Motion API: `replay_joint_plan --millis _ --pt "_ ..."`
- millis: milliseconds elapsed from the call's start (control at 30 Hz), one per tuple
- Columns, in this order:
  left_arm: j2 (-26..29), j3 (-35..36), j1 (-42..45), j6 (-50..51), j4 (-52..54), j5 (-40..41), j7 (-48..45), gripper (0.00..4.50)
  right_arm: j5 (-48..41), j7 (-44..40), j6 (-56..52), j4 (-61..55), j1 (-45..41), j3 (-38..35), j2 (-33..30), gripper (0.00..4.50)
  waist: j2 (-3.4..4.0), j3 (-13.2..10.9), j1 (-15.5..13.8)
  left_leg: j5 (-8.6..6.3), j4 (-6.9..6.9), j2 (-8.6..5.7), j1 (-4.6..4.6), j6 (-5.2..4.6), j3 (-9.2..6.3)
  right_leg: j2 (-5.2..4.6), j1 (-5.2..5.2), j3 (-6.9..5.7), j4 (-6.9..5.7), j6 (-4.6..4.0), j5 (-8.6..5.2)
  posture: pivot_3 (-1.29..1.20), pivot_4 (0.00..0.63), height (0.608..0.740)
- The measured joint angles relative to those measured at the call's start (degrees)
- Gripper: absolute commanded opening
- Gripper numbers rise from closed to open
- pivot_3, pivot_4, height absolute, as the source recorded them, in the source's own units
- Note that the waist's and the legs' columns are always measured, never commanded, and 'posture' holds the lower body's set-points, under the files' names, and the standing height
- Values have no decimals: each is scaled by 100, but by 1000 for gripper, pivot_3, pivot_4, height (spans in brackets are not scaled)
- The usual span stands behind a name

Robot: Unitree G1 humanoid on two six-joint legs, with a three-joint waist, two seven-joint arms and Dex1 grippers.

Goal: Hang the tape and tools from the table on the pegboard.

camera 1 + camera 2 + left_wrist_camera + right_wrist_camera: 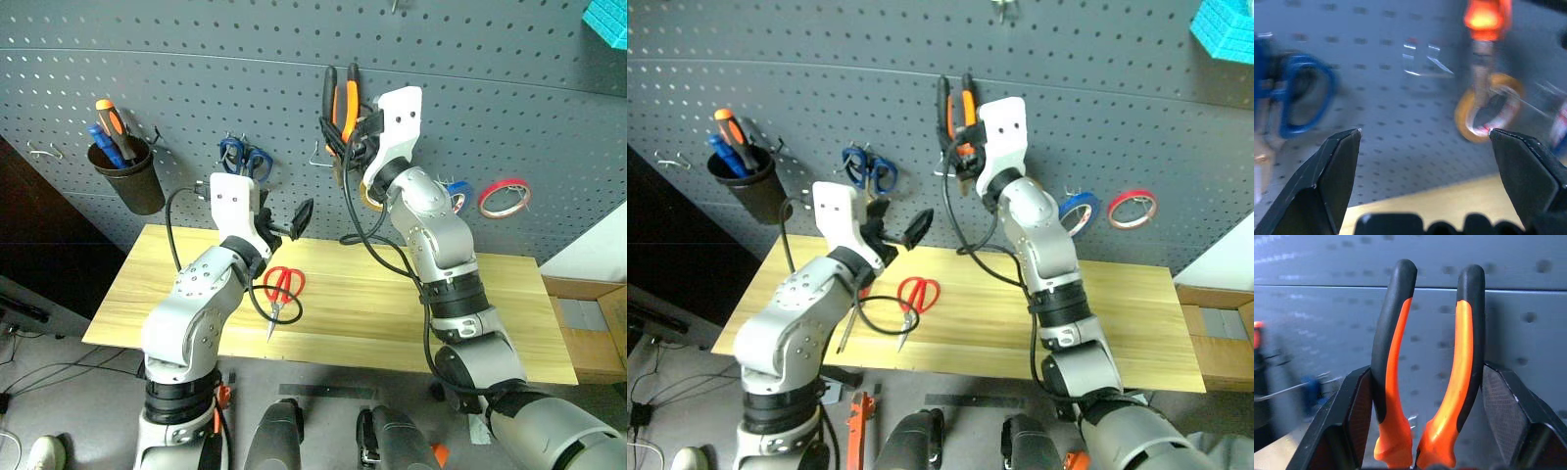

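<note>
Pliers (1425, 377) w/ orange-and-black handles are sitting between my right fingers (1422, 431), which are clenching both handles from the outside; handle ends are pointing up, right in front of the pegboard (196, 88). From the head view my right arm is reaching up and holding them against the dark grey panel, above a bare metal hook (315, 157).

Red-handled scissors (281, 290) are lying flat on the counter (362, 304), blades pointing toward the near edge, just beside my left forearm. Blue tape ring (1079, 210) is hanging on the board to the right of my right arm, w/ the red roll (1132, 208) hanging just beside it, further right. Yellow roll (1488, 113) is hanging on the board too, partly behind my right arm in the head view.

My left fingers (284, 223) are spread wide and grasping nothing, hovering above the counter and pointing at the board. Blue scissors (244, 157) are hanging on the board just above and behind them.

Far left, a black cup (127, 174) is hanging on the board w/ an orange-and-black handled tool (111, 119) and sth blue sticking out; can't tell exactly what they are. Teal object (607, 22) is showing at the board's top right corner.
</note>
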State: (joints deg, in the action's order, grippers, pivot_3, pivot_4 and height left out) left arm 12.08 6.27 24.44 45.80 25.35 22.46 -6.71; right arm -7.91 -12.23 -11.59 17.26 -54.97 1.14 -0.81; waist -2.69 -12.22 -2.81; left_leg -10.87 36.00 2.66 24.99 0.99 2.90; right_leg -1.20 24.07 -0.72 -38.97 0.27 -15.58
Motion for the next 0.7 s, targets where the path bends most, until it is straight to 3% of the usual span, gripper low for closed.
replay_joint_plan --millis 300,700 --pt "-34 -202 172 -267 -358 -212 -42 4500 114 223 1251 1423 -634 -15 152 2762 2 -2 -7 30 -4 14 -10 -12 -11 7 -1 -11 -12 -32 27 221 154 740" --pt "-39 -256 11 -281 -357 -234 -173 4500 223 456 1656 1414 -860 -110 194 2762 2 -1 -30 35 -8 9 -7 -16 -12 2 -2 -10 -8 -26 35 222 141 740"
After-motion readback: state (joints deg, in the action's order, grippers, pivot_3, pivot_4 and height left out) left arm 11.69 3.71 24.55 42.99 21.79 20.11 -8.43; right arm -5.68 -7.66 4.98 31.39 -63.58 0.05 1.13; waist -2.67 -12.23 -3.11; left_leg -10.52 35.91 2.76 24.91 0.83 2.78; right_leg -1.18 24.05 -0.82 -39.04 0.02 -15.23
